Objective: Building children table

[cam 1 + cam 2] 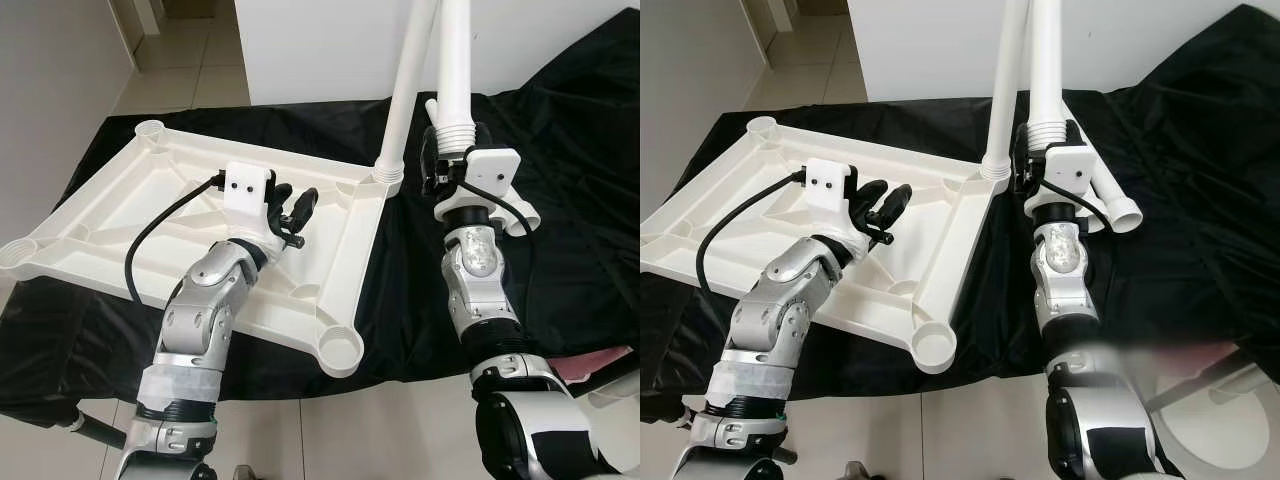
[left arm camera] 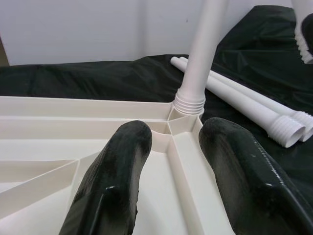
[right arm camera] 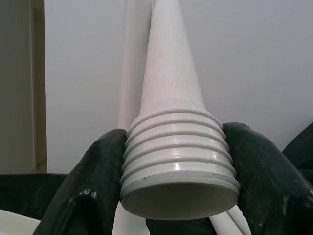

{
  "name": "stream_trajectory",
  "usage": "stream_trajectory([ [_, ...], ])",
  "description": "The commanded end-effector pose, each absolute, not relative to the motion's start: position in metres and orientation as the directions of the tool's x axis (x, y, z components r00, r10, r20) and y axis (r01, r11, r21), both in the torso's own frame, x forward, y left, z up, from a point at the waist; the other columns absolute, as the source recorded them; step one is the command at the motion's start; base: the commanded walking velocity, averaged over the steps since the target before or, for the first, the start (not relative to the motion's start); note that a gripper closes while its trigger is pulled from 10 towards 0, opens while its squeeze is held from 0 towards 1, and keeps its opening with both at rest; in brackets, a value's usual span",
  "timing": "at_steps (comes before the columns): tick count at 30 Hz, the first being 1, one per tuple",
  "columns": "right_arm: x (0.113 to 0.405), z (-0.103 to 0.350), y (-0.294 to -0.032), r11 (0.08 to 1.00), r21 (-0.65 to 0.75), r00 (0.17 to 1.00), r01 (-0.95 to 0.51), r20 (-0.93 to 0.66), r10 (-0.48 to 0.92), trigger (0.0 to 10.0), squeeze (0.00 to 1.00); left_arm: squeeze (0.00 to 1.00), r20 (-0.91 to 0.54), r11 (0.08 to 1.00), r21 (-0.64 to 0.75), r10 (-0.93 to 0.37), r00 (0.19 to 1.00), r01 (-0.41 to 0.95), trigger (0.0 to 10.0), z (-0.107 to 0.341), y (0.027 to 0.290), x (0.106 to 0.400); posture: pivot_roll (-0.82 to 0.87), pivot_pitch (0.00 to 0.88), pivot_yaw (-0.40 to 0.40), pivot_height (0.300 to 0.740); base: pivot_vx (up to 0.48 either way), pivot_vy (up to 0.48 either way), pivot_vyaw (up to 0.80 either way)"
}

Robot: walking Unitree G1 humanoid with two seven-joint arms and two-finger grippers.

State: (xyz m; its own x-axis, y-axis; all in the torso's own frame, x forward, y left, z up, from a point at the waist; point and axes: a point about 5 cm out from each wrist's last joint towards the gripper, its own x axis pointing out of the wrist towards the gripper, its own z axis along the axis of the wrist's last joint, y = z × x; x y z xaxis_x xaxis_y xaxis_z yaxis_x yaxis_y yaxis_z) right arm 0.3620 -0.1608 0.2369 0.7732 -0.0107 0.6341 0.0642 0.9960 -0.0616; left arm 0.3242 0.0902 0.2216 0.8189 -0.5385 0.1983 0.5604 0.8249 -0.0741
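Observation:
A white plastic tabletop (image 1: pixel 130 210) lies upside down on a black cloth. One white leg (image 1: pixel 405 90) stands screwed into its far right corner socket. My left gripper (image 1: pixel 293 205) hovers open just above the ribbed underside, its fingers (image 2: pixel 117 181) pointing at that corner, nothing between them. To the right of that corner, my right gripper (image 1: pixel 452 160) is shut on a second leg (image 1: pixel 455 60), held upright by its threaded end (image 3: pixel 178 161). Two spare legs (image 2: pixel 244 105) lie on the cloth behind the right gripper.
Empty sockets sit at the near right corner (image 1: pixel 340 350), the far left corner (image 1: pixel 150 130) and the near left corner (image 1: pixel 15 255). The black cloth (image 1: pixel 570 130) hangs over the front edge. A white wall stands behind, tiled floor below. A pink item (image 1: pixel 600 360) lies at the lower right.

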Motion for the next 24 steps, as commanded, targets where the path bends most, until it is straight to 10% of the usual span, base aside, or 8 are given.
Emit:
stream_trajectory([
  [1, 0.356, 0.239, -0.159, 0.996, -0.048, 0.745, 0.076, 0.667, -0.025, 10.0, 0.0, 0.0, 0.193, 0.779, -0.048, -0.607, 0.771, 0.626, 10.0, 0.223, 0.088, 0.322, -0.02, 0.03, 0.069, 0.74, 0.0, 0.0, 0.0],
  [24, 0.326, 0.252, -0.132, 0.96, -0.279, 0.643, 0.014, 0.738, 0.205, 10.0, 0.0, 0.0, 0.258, 0.673, -0.105, -0.693, 0.674, 0.732, 10.0, 0.244, 0.102, 0.327, -0.05, 0.011, 0.078, 0.74, 0.0, 0.0, 0.0],
])
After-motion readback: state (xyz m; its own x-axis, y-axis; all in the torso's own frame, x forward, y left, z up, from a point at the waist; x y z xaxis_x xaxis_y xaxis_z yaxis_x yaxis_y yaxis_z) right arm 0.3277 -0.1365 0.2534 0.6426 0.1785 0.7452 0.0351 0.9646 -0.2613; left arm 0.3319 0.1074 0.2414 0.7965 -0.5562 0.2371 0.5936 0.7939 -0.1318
